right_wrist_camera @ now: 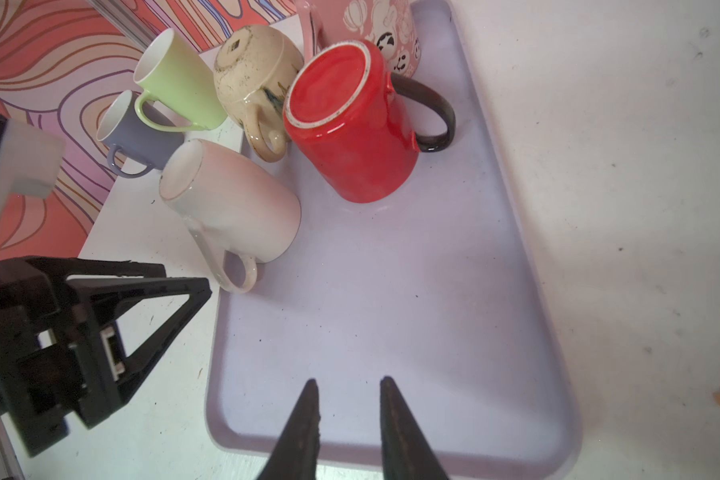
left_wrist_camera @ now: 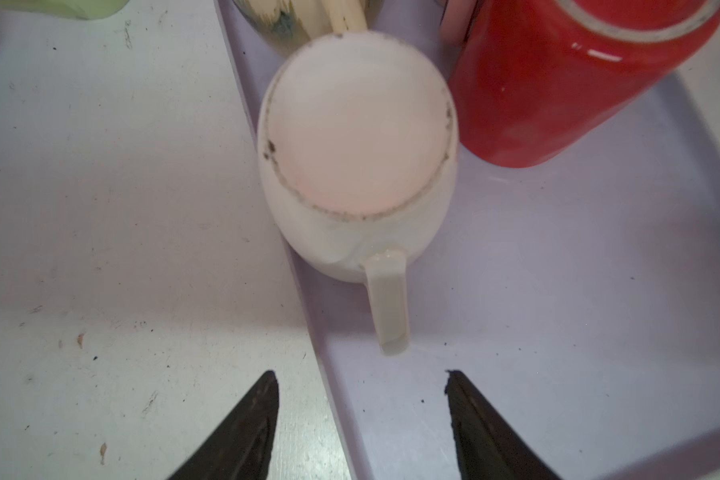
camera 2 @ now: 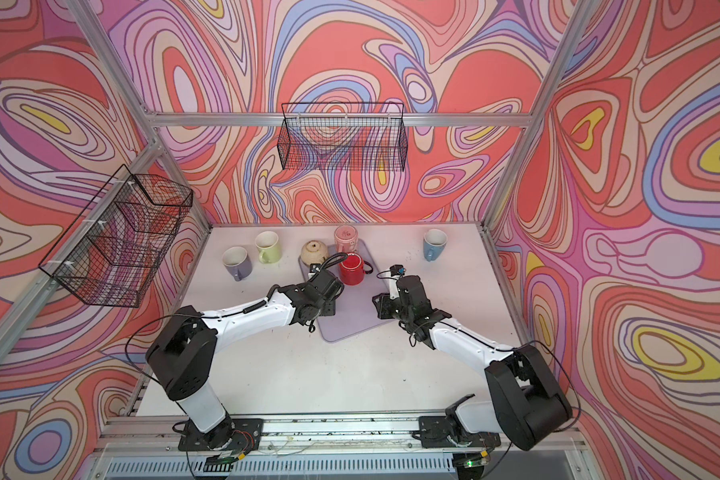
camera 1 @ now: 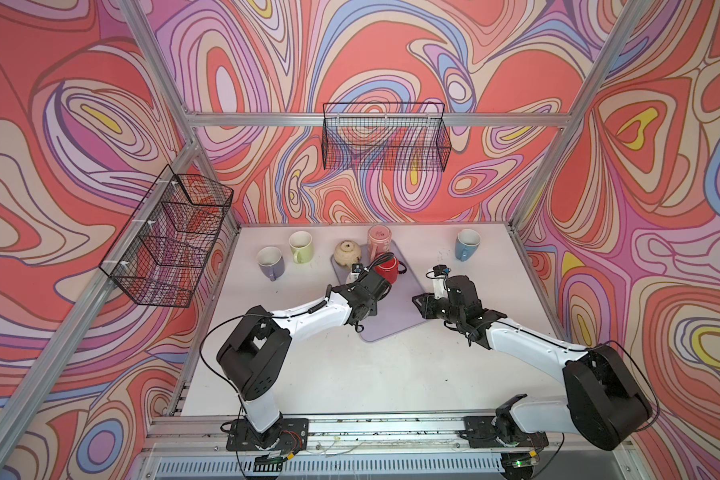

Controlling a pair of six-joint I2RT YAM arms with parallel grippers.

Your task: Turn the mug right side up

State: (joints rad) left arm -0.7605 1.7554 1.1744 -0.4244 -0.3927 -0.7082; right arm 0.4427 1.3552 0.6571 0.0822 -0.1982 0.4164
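A white mug (left_wrist_camera: pixel 358 137) stands upside down at the left edge of the lilac tray (right_wrist_camera: pixel 391 291), base up, its handle (left_wrist_camera: pixel 387 303) pointing at my left gripper (left_wrist_camera: pixel 359 374). That gripper is open and empty, just short of the handle. In both top views the left arm hides this mug. Beside it a red mug (right_wrist_camera: pixel 350 124) with a dark handle, a beige mug (right_wrist_camera: pixel 254 70) and a pink patterned mug (camera 1: pixel 378 239) also sit base up. My right gripper (right_wrist_camera: pixel 349 380) hangs over the tray's near end, its jaws slightly apart with nothing between them.
Upright mugs stand on the white table: purple (camera 1: pixel 270 259) and green (camera 1: pixel 301 245) at the back left, blue (camera 1: pixel 467 243) at the back right. Wire baskets hang on the back wall (camera 1: pixel 385 137) and the left wall (camera 1: pixel 171 237).
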